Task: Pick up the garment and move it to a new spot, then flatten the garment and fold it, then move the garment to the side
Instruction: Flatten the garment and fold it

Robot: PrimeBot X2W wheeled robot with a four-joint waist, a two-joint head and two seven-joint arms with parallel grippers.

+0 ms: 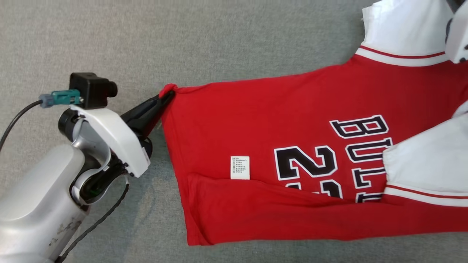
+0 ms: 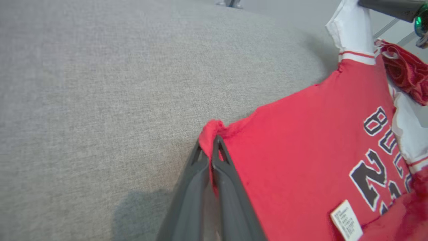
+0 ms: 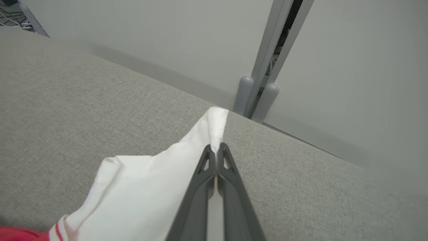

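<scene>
The left end effector [image 1: 166, 98] is closed tight. Its two dark fingers [image 1: 146, 109] pinch the bunched red corner of the garment [image 1: 256, 128] at the garment's 9 o'clock edge in the head view. In the left wrist view the cloth is squeezed between them, with a small knob of fabric poking past the tips. The right end effector [image 3: 217, 149] is also closed, clamped on the tip of a white sleeve [image 3: 150, 187], which rises to a peak just beyond the fingers at 12 o'clock in the right wrist view. The garment, red with white sleeves, is stretched out over the grey cloth-covered desk [image 1: 182, 36], running from the left grip at 9 o'clock toward the held sleeve at 1 o'clock of the head view. Whether the gripped corners are lifted off the desk I cannot tell. Its black-and-white lettering [image 1: 360, 128] and number sit toward 3 o'clock, partly covered by the second white sleeve [image 1: 427, 157] lying over the chest. A white care label [image 1: 240, 167] shows near the middle, just above a fold of red cloth [image 1: 256, 208] along the 6 o'clock edge. On the left wrist sits a black camera block [image 1: 91, 89] with a teal plug [image 1: 65, 96] and a dark cable [image 1: 16, 117] running off at 9 o'clock. Past the desk's far edge in the right wrist view, two grey posts [image 3: 257, 97] stand between pale wall panels [image 3: 351, 67], at 12 o'clock from the fingers.
</scene>
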